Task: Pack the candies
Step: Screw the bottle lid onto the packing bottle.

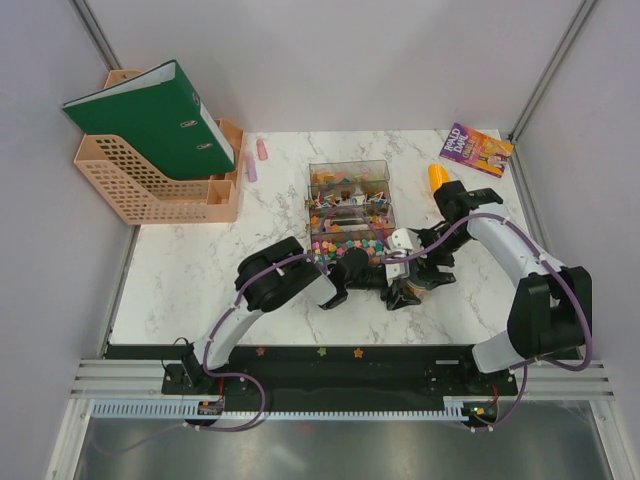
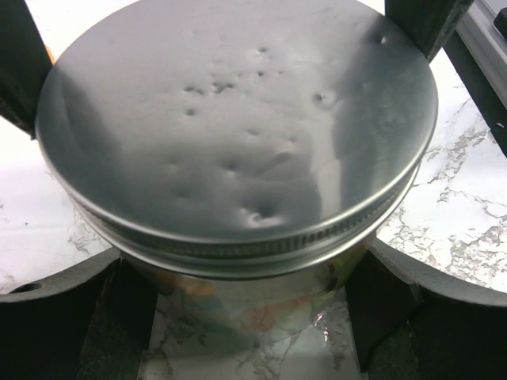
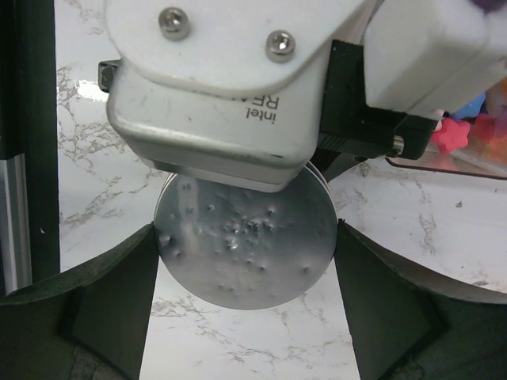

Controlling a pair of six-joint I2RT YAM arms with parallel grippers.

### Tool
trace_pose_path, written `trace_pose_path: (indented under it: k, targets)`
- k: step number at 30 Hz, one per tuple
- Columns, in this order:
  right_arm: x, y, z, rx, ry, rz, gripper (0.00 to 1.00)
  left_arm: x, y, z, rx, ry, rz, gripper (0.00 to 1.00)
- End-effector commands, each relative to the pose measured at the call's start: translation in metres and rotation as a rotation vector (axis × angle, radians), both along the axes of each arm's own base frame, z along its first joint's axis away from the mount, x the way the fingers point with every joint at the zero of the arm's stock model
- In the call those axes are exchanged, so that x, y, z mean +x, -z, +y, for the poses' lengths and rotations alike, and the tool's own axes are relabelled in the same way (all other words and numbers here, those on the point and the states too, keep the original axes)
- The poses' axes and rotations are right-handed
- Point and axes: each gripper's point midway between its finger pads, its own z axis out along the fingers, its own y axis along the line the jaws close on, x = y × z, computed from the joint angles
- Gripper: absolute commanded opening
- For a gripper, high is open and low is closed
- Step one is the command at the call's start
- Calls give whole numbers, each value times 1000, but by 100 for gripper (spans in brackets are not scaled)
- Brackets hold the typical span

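Candies [image 1: 345,245] fill the clear box [image 1: 349,164] just behind the jar [image 2: 238,305]. Left fingers [image 2: 55,317] clamp the jar's body; right fingers [image 3: 103,309] straddle its dented metal lid [image 3: 245,245], honestly can't tell if they're squeezing.

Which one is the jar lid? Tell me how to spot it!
Find the clear box of candies. Right in front of it, the left claw and right claw sit either side of one jar. Its lid is the big shiny silver circle, dotted with dents.
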Motion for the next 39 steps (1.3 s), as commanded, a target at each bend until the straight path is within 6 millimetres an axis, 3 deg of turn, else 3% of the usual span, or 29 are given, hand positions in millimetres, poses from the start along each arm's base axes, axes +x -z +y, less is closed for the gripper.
trace_pose_path:
  k: [1,10,16,20,22,23,24,38,39]
  targets:
    - [-49,28,-16,-111,232,280,47,-34,197,133,685,-149,302,2]
    - [-71,48,-24,-185,453,374,42,-33,196,132,681,-150,291,2]
    - [-74,57,-23,-219,569,436,41,-32,196,133,682,-151,286,2]
    - [-70,55,-28,-215,548,391,58,-33,197,133,686,-150,283,2]
    - [-58,52,-32,-205,546,318,67,-32,197,134,689,-153,282,2]
    - [-53,51,-37,-193,551,298,86,-32,197,134,689,-154,283,2]
    - [-50,49,-39,-185,553,283,98,-32,197,135,691,-154,282,2]
    - [-67,52,-90,-197,535,285,98,-35,206,141,740,-160,312,3]
    - [-65,50,-93,-180,534,277,98,-33,205,139,743,-161,318,26]
